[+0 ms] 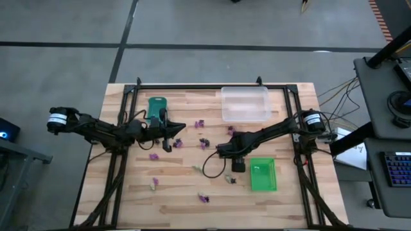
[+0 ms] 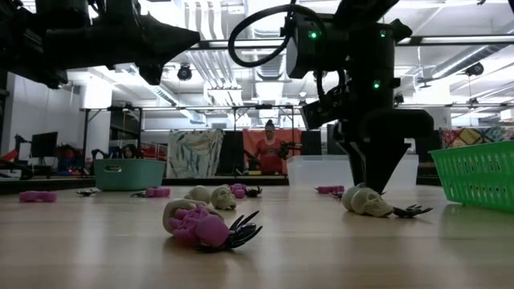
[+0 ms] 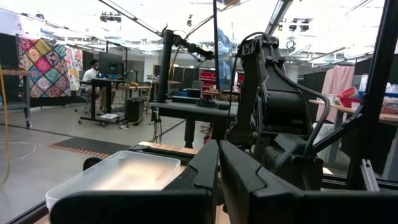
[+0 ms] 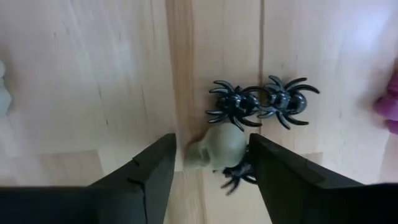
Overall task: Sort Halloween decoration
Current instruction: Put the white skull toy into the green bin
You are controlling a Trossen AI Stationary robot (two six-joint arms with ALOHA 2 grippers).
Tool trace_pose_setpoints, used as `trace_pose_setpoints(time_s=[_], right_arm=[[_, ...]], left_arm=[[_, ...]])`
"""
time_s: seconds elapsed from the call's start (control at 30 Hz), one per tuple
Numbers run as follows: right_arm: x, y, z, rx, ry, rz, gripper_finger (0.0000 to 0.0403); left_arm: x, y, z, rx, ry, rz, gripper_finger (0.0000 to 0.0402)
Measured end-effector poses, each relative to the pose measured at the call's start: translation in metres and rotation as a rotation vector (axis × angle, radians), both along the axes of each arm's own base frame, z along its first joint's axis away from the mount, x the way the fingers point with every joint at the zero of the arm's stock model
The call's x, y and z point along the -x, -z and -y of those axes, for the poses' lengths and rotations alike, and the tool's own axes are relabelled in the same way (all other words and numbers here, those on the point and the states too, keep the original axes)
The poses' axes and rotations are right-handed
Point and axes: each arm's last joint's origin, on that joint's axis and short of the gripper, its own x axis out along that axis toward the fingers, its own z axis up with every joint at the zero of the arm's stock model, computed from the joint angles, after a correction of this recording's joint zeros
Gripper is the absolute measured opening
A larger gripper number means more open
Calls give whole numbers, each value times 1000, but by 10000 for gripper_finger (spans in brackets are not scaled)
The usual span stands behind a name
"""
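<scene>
A pale cream-green skull (image 4: 221, 149) lies on the wooden table with black spiders (image 4: 258, 102) just beyond it and one against its side. My right gripper (image 4: 211, 162) points straight down over it, open, one finger on each side of the skull. In the low view the gripper (image 2: 371, 183) hovers right above the skull (image 2: 365, 201). My left gripper (image 3: 217, 171) is shut on nothing and held level above the table's left half (image 1: 168, 133). More purple, black and cream trinkets (image 1: 178, 144) are scattered over the table. My right gripper's fingers (image 4: 155, 168) stand close on both sides of the skull, coming from above. Whether they touch it I cannot tell.
A bright green tray (image 1: 263, 174) sits just right of my right gripper. A clear tray (image 1: 245, 102) is at the far middle and a teal tray (image 1: 156, 106) at the far left. A skull, purple and spider pile (image 2: 205, 225) lies near the front.
</scene>
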Motion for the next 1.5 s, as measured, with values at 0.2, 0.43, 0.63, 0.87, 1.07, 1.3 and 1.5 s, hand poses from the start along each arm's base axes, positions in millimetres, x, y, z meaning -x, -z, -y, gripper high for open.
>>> trace_pose_setpoints(time_s=[0.2, 0.43, 0.63, 0.87, 1.07, 1.3, 1.5], right_arm=[[0, 0, 0, -2, 1, 5, 146], [0, -2, 0, -4, 20, 12, 97], [-1, -3, 0, 3, 21, 19, 79], [-4, -8, 0, 0, 22, 26, 77], [-6, -14, -1, -6, 21, 20, 77], [-14, -33, -2, -27, 13, 24, 77], [-22, -49, -6, -120, -16, 53, 77]], left_arm=[[0, 0, 0, 0, 0, 0, 0], [0, 0, 0, 0, 0, 0, 0], [0, 0, 0, 0, 0, 0, 0], [0, 0, 0, 0, 0, 0, 0], [0, 0, 0, 0, 0, 0, 0], [0, 0, 0, 0, 0, 0, 0], [0, 0, 0, 0, 0, 1, 0]])
